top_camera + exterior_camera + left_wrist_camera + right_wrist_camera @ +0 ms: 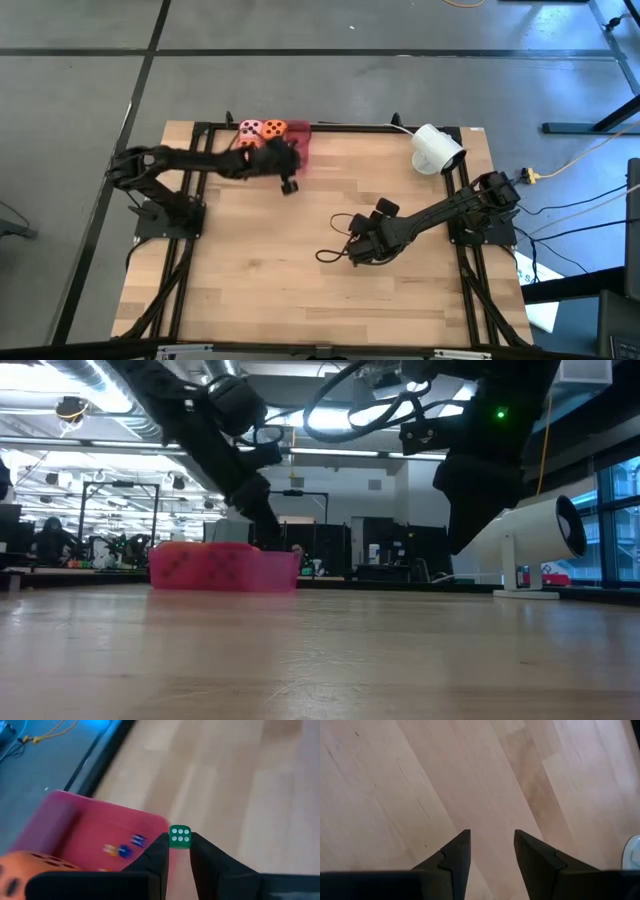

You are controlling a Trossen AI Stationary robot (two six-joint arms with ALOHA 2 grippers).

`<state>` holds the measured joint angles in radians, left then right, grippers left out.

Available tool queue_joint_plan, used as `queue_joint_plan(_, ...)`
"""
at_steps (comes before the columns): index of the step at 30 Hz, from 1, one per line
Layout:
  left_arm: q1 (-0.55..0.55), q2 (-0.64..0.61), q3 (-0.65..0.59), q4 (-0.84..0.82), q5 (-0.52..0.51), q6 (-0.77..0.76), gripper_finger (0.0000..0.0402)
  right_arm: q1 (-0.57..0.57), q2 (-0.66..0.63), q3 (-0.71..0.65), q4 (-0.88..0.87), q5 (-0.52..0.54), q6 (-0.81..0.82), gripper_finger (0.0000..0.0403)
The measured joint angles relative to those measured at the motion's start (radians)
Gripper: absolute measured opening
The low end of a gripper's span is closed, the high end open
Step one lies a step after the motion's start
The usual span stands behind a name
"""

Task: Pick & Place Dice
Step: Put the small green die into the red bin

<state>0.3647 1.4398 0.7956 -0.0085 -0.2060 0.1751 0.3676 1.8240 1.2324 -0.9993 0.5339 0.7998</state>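
Observation:
A small green die (179, 836) with white pips sits between the fingertips of my left gripper (179, 845), which is shut on it. That gripper (290, 182) hangs by the near right corner of the red tray (303, 150) at the table's far edge. In the tray lie a pink die (249, 127) and orange dice (273, 128), plus tiny blue dice (131, 845); a big orange die (30, 870) shows close up. My right gripper (491, 845) stands open over bare wood at mid-table (352, 255). My left gripper pinches the green die by two opposite sides (171, 838) between its two fingers, right at their free ends. The fingers slant downward toward the table's right side. The die is lifted clear, its six-pip face turned toward the wrist camera.
A white cylindrical device (437, 148) stands at the table's far right corner, also seen in the low view (540, 545). Black frame rails run along the table's left and right edges. Bare wood lies between the two arms and toward the near edge.

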Motion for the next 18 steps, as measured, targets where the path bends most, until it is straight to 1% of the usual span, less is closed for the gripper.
queue_joint_plan(4,0.085,0.005,0.084,-0.02,0.065,0.072,0.006,0.0,0.0,0.0,0.006,0.005,-0.015,0.0153)
queue_joint_plan(8,0.155,0.062,0.209,-0.141,0.071,0.092,0.006,-0.001,0.0,0.0,0.02,0.008,-0.047,0.0153)
queue_joint_plan(11,0.193,0.142,0.32,-0.229,0.067,0.101,0.006,-0.002,0.0,0.0,0.03,0.008,-0.052,0.0153)
queue_joint_plan(14,0.223,0.25,0.435,-0.353,0.064,0.133,0.006,-0.002,0.0,0.0,0.035,0.008,-0.053,0.0153)
queue_joint_plan(18,0.254,0.4,0.569,-0.548,-0.001,0.151,0.006,-0.002,0.0,0.0,0.037,0.008,-0.052,0.0153)
